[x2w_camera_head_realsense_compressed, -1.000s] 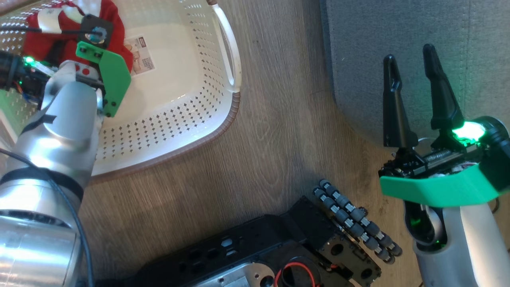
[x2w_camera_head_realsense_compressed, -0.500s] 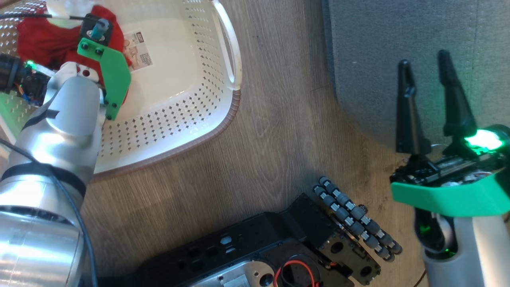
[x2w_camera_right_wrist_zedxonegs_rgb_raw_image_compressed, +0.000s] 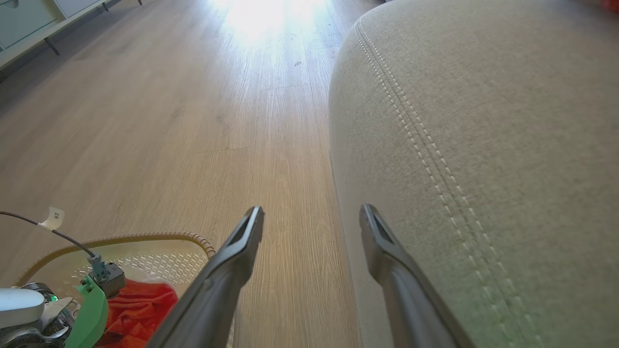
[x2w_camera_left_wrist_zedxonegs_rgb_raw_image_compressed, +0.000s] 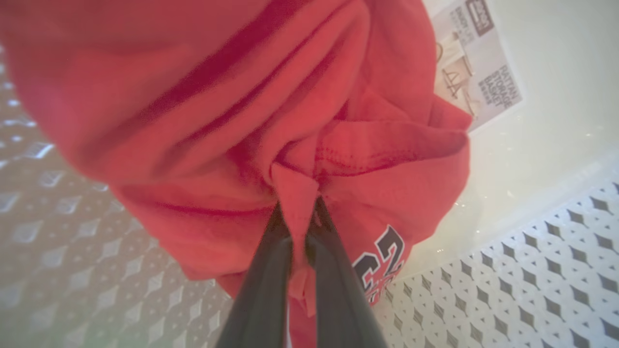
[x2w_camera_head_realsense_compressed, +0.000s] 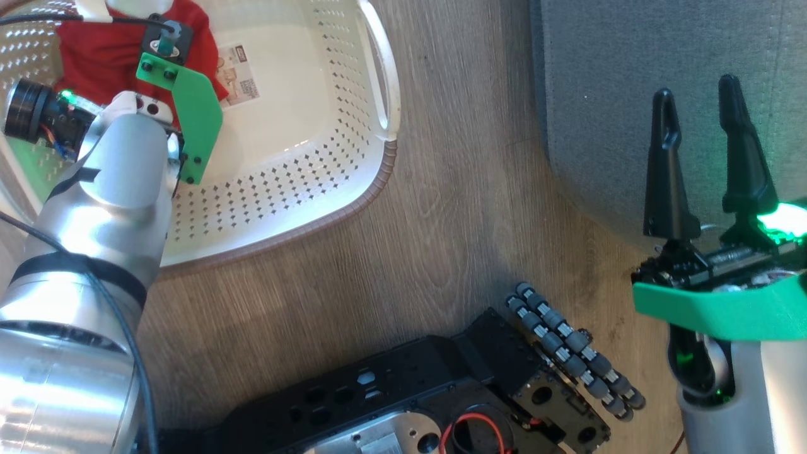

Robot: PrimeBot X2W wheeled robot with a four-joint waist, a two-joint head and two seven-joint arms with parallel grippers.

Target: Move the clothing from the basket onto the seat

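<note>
The clothing (x2w_camera_head_realsense_compressed: 94, 53) is a red bundle lying at the far left end of the cream basket (x2w_camera_head_realsense_compressed: 378, 170). In the left wrist view my left gripper (x2w_camera_left_wrist_zedxonegs_rgb_raw_image_compressed: 297, 208) is shut on a pinched fold of the clothing (x2w_camera_left_wrist_zedxonegs_rgb_raw_image_compressed: 232, 96), which carries a dark-and-white number patch, above the basket's perforated wall (x2w_camera_left_wrist_zedxonegs_rgb_raw_image_compressed: 532, 270). In the head view the left wrist hides those fingers. My right gripper (x2w_camera_head_realsense_compressed: 695, 88) stands open over the near edge of the grey seat (x2w_camera_head_realsense_compressed: 630, 75), holding nothing. The right wrist view has the right gripper (x2w_camera_right_wrist_zedxonegs_rgb_raw_image_compressed: 312, 210) between floor and seat (x2w_camera_right_wrist_zedxonegs_rgb_raw_image_compressed: 483, 145), with basket (x2w_camera_right_wrist_zedxonegs_rgb_raw_image_compressed: 145, 239) and clothing (x2w_camera_right_wrist_zedxonegs_rgb_raw_image_compressed: 140, 309) at lower left.
A paper label (x2w_camera_head_realsense_compressed: 243, 85) lies on the basket floor beside the clothing. My black base (x2w_camera_head_realsense_compressed: 410, 403) with its roller wheel (x2w_camera_head_realsense_compressed: 567, 347) sits on the wooden floor (x2w_camera_head_realsense_compressed: 454, 208) between basket and seat. A pale cabinet (x2w_camera_right_wrist_zedxonegs_rgb_raw_image_compressed: 29, 14) stands far off.
My left gripper has gone from open to shut, pinching a fold of the red clothing. The head view has shifted a little; the right gripper stays open.
</note>
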